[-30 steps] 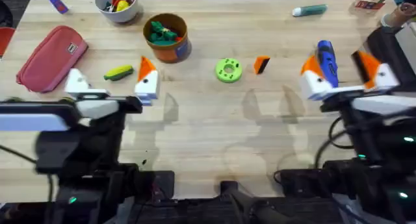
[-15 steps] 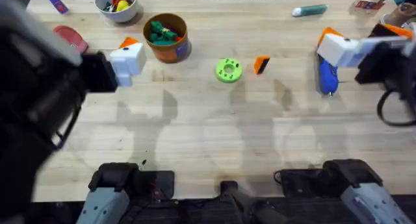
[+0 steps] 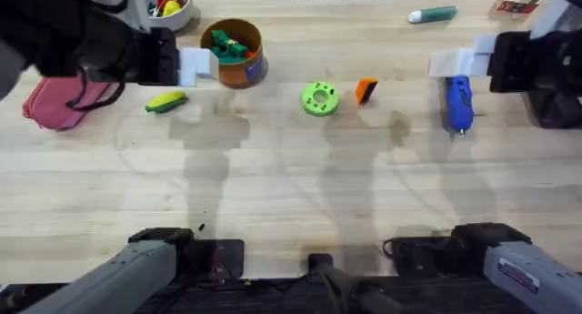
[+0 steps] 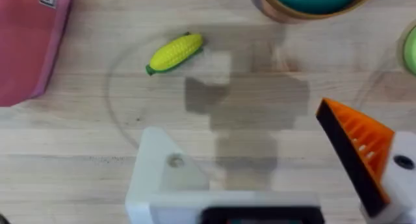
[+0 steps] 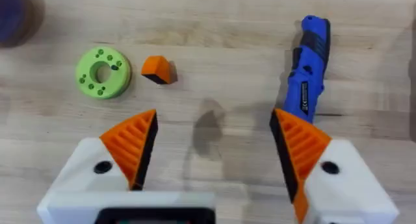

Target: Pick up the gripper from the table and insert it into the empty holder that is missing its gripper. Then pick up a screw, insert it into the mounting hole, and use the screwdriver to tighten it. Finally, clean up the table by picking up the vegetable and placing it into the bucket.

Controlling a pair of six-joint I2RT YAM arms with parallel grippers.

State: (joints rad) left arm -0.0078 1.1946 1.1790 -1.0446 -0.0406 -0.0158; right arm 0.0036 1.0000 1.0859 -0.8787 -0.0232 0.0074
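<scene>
The bucket [image 3: 234, 52] sits toward the far side of the wooden surface [image 3: 291, 187], and it is loaded with green toy vegetables [image 3: 225, 46]. Just beyond it to the left, the white bowl [image 3: 166, 6] at the far edge holds red-handled scissors and something yellow.

Left of the bucket and a touch nearer, the vegetable [image 3: 165, 101], the yellow corn cob, lies flat on the wood, and farther left again the pink pouch [image 3: 56, 103] lies close to the surface's left edge. Over on the bucket's right there is the green disc [image 3: 319, 98], and just beside the disc the loose orange gripper [image 3: 366, 90] rests on the boards. Farther right still, the blue screwdriver [image 3: 456, 102] lies flat, with a teal-and-white marker [image 3: 432, 15] beyond it by the far edge.

The left end effector [image 4: 273, 178] hangs just beside the bucket, spread wide and holding nothing; one mount carries an orange finger [image 4: 354, 149], while the other, the holder [image 4: 162, 175], is bare white with an open screw hole. The right end effector [image 5: 211, 152] hovers over the screwdriver's end, also spread wide and empty, both orange fingers in place.

From the bucket back toward the arm bases, the whole near half of the surface is bare wood with shadows, open room.
</scene>
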